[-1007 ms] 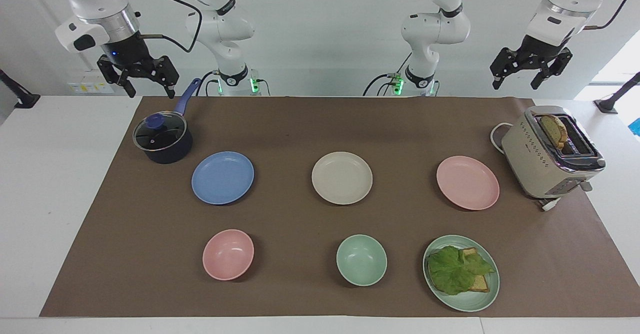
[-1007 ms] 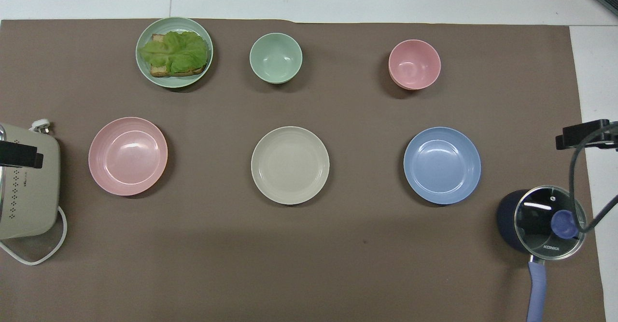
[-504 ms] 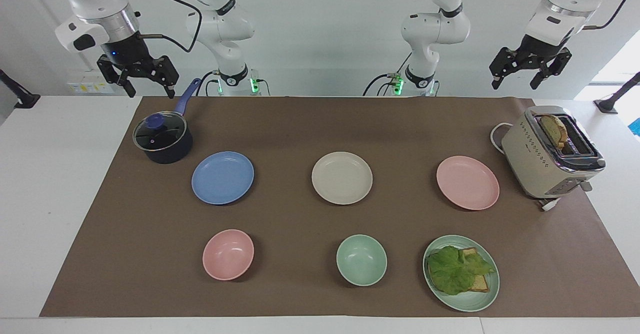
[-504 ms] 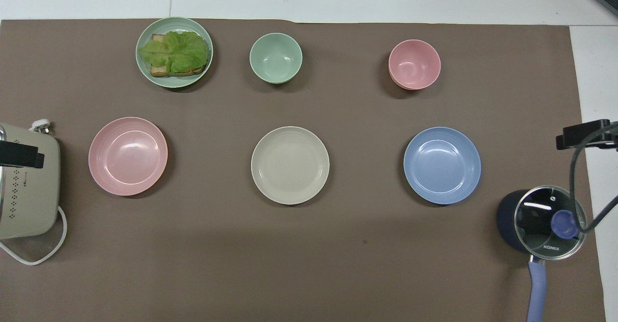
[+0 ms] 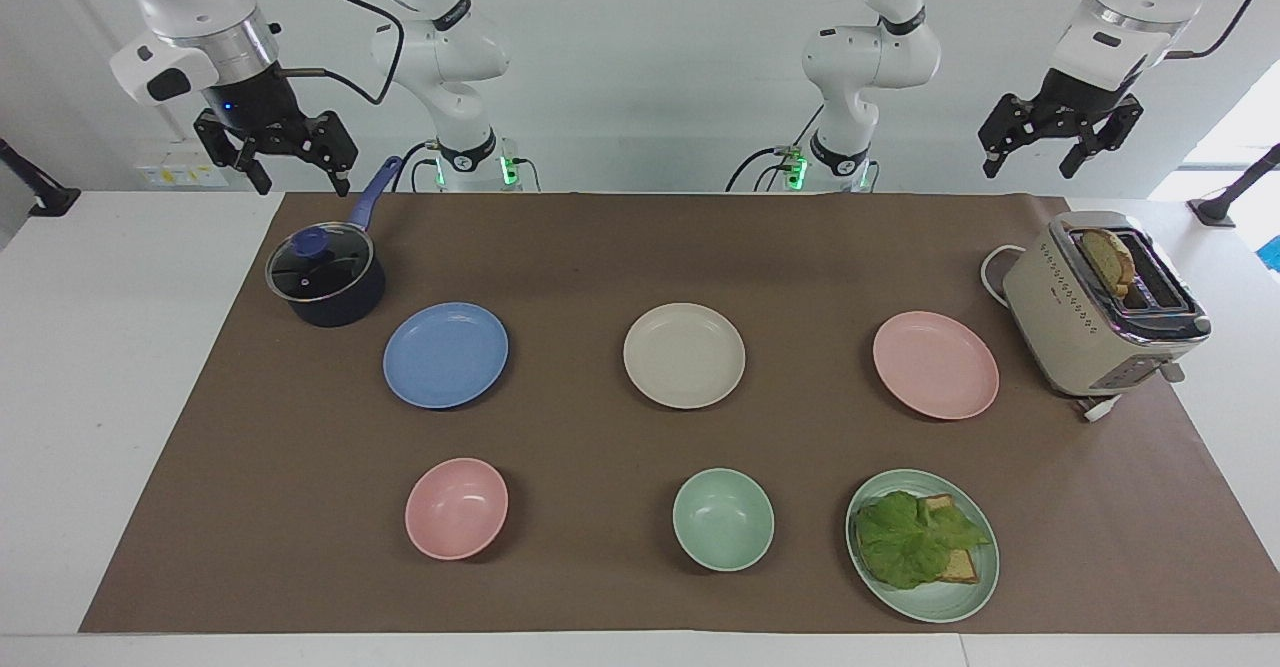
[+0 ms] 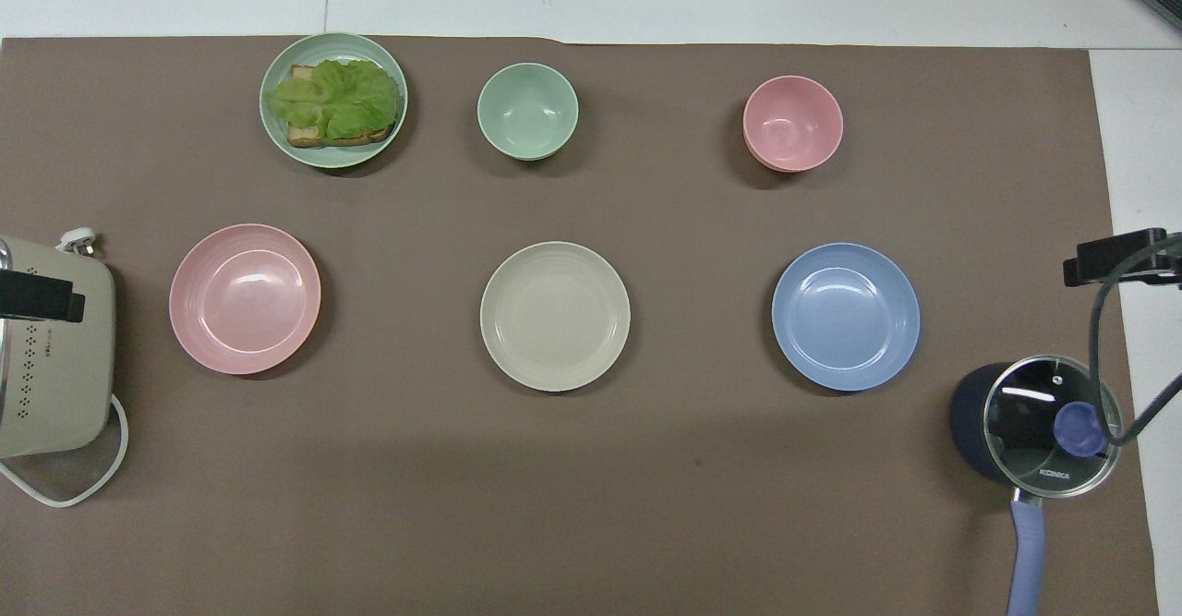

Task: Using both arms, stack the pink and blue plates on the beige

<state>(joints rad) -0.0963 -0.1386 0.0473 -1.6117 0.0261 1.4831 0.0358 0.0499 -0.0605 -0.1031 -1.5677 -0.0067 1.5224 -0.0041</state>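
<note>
Three flat, round, matte plates in one row across the brown paper mat (image 5: 600, 247) on the white worktop (image 5: 100, 397): cornflower-blue plate (image 5: 446, 355) toward the right arm's end, cream-beige plate (image 5: 684, 355) in the middle, pale pink plate (image 5: 936, 364) toward the left arm's end. All three apart from each other, nothing stacked yet.

Right end effector (image 5: 297, 165) raised near the worktop's edge at the robots' end, above the dark blue lidded saucepan (image 5: 326, 282), black fingers spread apart and holding nothing. Blue plate just beside the saucepan and farther from the robots, low on the mat, well clear of that end effector.

Left end effector (image 5: 1030, 155) raised near the beige toaster (image 5: 1100, 312) with a bread slice in its slot, fingers likewise spread and empty. Pink plate beside the toaster, toward the middle, well below that end effector, untouched.

Farther from the robots, a second row: small pink bowl (image 5: 456, 508), mint-green bowl (image 5: 723, 519), mint-green plate with lettuce and toast (image 5: 922, 544).
</note>
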